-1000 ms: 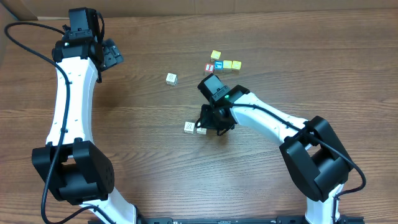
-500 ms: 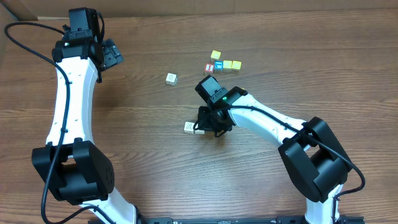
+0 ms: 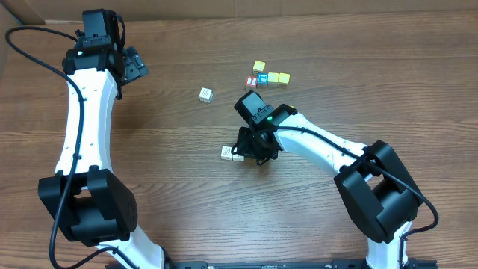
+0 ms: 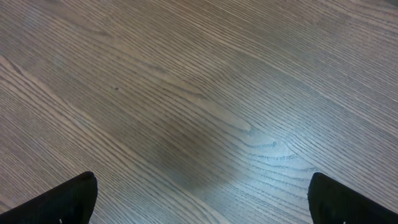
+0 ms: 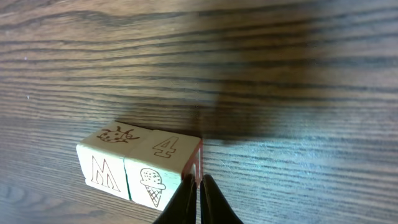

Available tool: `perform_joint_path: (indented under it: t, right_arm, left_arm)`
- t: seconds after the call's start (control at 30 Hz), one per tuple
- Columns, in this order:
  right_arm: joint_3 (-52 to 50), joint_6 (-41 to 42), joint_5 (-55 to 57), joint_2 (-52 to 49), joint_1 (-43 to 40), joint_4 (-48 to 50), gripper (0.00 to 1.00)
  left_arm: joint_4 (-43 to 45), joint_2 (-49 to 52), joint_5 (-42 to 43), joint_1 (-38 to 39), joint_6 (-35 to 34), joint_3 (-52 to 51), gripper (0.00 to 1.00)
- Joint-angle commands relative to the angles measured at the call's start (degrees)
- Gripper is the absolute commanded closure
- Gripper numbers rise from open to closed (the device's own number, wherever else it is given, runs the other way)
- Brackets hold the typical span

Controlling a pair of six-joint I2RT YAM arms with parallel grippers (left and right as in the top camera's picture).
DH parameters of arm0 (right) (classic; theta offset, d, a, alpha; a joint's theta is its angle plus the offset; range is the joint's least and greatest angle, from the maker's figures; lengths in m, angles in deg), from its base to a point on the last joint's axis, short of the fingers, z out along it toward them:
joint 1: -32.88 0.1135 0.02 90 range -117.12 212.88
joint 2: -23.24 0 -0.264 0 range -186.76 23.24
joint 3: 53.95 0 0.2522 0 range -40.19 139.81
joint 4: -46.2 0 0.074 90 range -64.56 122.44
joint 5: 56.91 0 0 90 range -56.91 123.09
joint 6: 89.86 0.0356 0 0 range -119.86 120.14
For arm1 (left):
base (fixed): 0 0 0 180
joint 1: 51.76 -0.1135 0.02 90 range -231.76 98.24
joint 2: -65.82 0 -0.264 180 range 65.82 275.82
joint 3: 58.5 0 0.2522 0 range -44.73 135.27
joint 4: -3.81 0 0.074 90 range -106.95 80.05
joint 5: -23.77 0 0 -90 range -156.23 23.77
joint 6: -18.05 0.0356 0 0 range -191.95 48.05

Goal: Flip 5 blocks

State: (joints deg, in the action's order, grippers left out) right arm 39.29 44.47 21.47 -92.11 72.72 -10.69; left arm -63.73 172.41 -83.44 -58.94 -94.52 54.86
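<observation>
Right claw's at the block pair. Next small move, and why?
Probably lift the right claw slightly and open it: it is shut, tips at the edge of the 4 block, which touches the M block; pushing would likely shove both.

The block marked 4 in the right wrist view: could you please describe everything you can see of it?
The block marked 4 is a cream wooden cube, upright on the table, with a 4 on top, an ice-cream cone on the near face and a red-edged right side. Its left side sits flush against the ladybug block. The shut right gripper meets its near right corner.
</observation>
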Motion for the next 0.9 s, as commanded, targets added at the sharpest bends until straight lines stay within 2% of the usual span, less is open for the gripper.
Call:
perform_joint_path:
  t: [0.0, 0.27, 0.87]
  right_arm:
    - [-0.3, 4.4, -0.1, 0.0, 0.1, -0.3, 0.94]
    - [-0.3, 5.4, -0.5, 0.0, 0.0, -0.7, 0.96]
    - [-0.3, 5.4, -1.2, 0.0, 0.0, 0.9, 0.96]
  left_arm:
    - [0.1, -0.9, -0.8, -0.2, -1.3, 1.0, 0.00]
    - [0.0, -0.9, -0.8, -0.2, -1.2, 1.0, 0.00]
    - [0.1, -0.9, -0.8, -0.2, -1.3, 1.0, 0.00]
